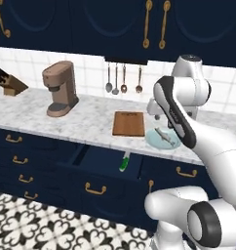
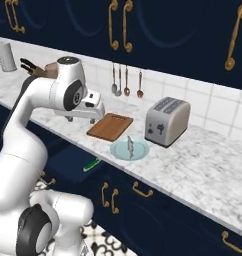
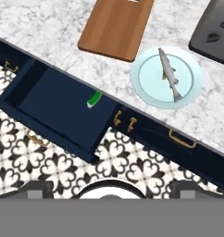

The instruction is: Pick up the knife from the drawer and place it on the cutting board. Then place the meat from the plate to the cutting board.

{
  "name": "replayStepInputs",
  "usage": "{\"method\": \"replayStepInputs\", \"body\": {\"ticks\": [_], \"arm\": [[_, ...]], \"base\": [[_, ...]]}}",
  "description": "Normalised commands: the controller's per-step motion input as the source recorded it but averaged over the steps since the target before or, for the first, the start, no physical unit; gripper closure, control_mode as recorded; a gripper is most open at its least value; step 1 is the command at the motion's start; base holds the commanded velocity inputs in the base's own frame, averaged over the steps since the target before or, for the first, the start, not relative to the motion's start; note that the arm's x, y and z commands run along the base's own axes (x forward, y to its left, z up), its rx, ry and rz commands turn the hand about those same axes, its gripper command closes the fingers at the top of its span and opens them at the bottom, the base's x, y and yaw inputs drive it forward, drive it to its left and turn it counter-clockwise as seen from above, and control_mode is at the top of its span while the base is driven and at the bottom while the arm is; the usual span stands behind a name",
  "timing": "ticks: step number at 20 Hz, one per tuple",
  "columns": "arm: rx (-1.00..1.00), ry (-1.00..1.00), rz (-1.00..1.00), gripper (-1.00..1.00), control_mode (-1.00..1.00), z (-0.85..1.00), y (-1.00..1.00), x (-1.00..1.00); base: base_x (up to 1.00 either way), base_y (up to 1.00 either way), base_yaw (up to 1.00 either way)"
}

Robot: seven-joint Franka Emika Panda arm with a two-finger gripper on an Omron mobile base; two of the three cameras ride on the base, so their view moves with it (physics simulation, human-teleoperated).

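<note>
Drawer: pulled out, holding the knife at its back right, green handle showing. Cutting board: bare on the marble bench. Plate: beside board, carrying the meat. Gripper: in front of the bench, fingers spread wide, empty.

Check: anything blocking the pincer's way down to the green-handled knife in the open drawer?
Nothing visible. The green-handled knife lies in the open navy drawer, its far end tucked under the marble counter edge. The open pincer hangs in front of the counter near the open drawer's right side, with open space below.
</note>
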Motion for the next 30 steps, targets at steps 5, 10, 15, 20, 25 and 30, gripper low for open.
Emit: {"method": "replayStepInputs", "body": {"ticks": [5, 10, 15, 20, 25, 30], "arm": [[0.0, 0.0, 0.0, -1.0, 1.0, 0.0, 0.0, 0.0], [0.0, 0.0, 0.0, -1.0, 1.0, 0.0, 0.0, 0.0], [0.0, 0.0, 0.0, -1.0, 1.0, 0.0, 0.0, 0.0], [0.0, 0.0, -0.03, -1.0, -1.0, -0.47, 0.33, -0.22], [0.02, 0.0, -0.16, -1.0, -1.0, -1.0, 1.0, -0.04], [0.17, 0.01, -0.14, -1.0, -1.0, -0.99, 0.92, 0.35]], "base": [[0.47, -0.4, 0.26], [0.29, -0.24, 0.21], [0.0, 0.0, 0.0], [0.0, 0.0, 0.0], [0.0, 0.0, 0.0], [0.0, 0.0, 0.0]]}}
